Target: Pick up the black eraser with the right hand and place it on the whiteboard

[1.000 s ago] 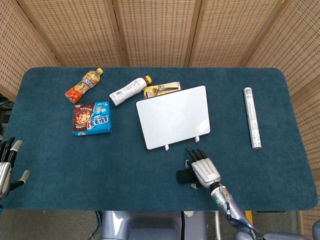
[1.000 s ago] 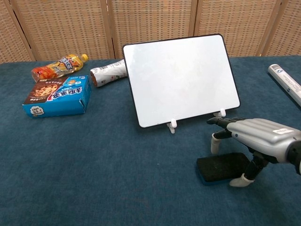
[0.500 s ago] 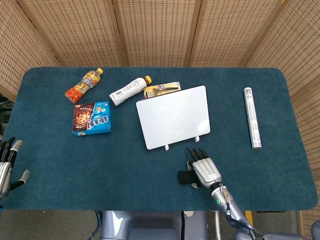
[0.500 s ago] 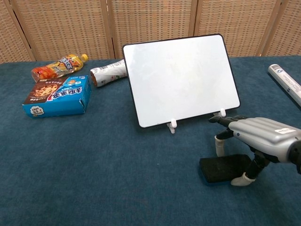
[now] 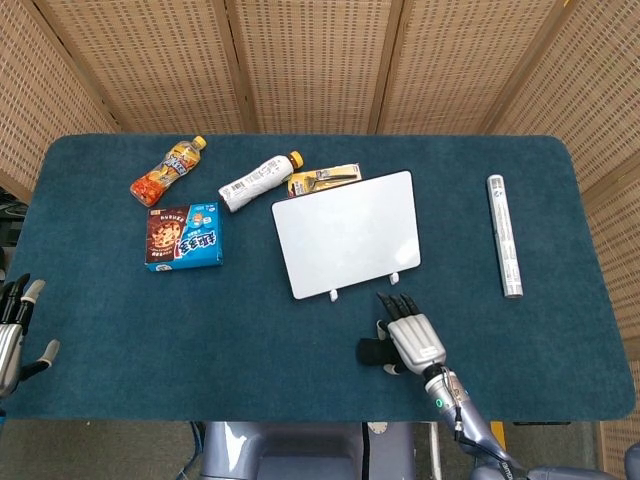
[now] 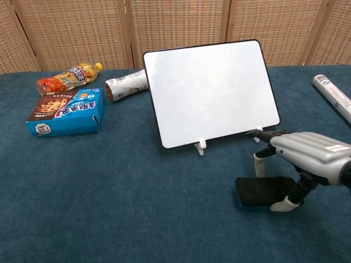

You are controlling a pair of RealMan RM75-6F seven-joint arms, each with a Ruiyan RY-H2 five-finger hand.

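From the head view, the right hand (image 5: 412,338) sits at about five o'clock of the whiteboard (image 5: 347,233), palm down over the black eraser (image 5: 371,352), of which only a dark end shows at the hand's nine o'clock side. The left hand (image 5: 12,330) is held up at the table's nine o'clock edge, fingers apart and holding nothing. At the whiteboard's ten o'clock lie a blue snack box (image 5: 184,238), an orange drink bottle (image 5: 167,171) and a white bottle (image 5: 258,181); a silver tube (image 5: 504,235) lies well apart at three o'clock.

From the chest view, the right hand (image 6: 299,159) arches over the black eraser (image 6: 264,190), which is just rising off the blue cloth. A thumb tip and one fingertip touch its two long sides.

The step in hand seems to be the start of the lift. Next comes lifting clear, then carrying toward eleven o'clock onto the tilted whiteboard (image 6: 209,91).
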